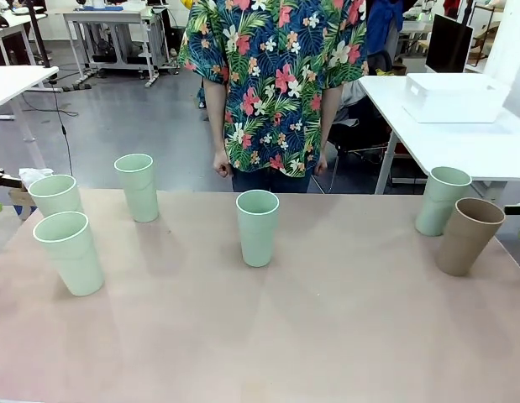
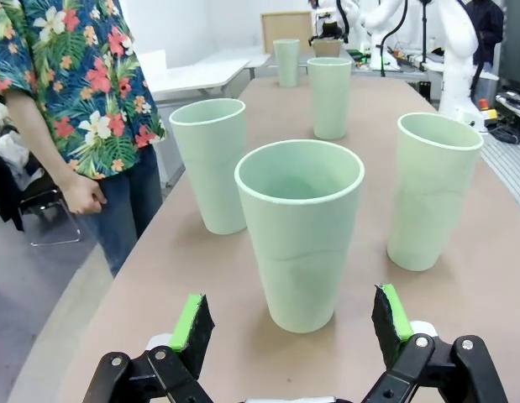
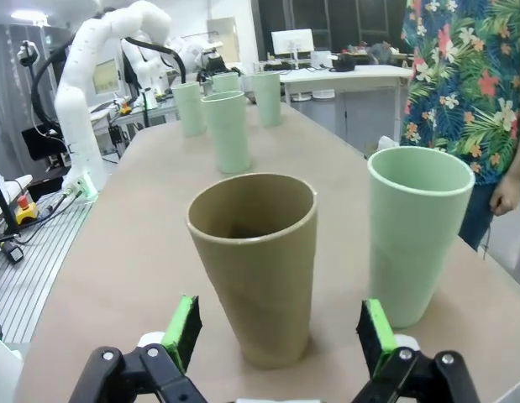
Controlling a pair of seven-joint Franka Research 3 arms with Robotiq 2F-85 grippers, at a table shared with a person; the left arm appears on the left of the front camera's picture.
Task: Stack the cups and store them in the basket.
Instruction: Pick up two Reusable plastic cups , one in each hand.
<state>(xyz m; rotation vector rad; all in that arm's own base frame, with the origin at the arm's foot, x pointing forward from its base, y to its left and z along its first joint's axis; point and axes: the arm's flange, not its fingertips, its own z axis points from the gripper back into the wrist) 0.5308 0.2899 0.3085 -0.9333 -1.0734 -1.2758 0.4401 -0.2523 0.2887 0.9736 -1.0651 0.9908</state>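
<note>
Six cups are seen standing open end up on the tan table (image 1: pixel 327 336), none stacked. Three are grouped at the left: a near-left mint cup (image 1: pixel 70 252), a second mint cup (image 1: pixel 55 195) just behind it, and a third mint cup (image 1: pixel 138 186) farther back and to the right. A middle mint cup (image 1: pixel 258 227) is placed alone. At the right, a right mint cup (image 1: pixel 442 200) is set just beside the nearer tan-brown cup (image 1: pixel 468 236); contact can't be told. The white basket (image 1: pixel 454 97) is seen on a separate white table (image 1: pixel 495 151), well apart from the cups. A person in a floral shirt (image 1: pixel 272 84) is positioned at the far edge, a hand (image 1: pixel 222 164) hung low.
</note>
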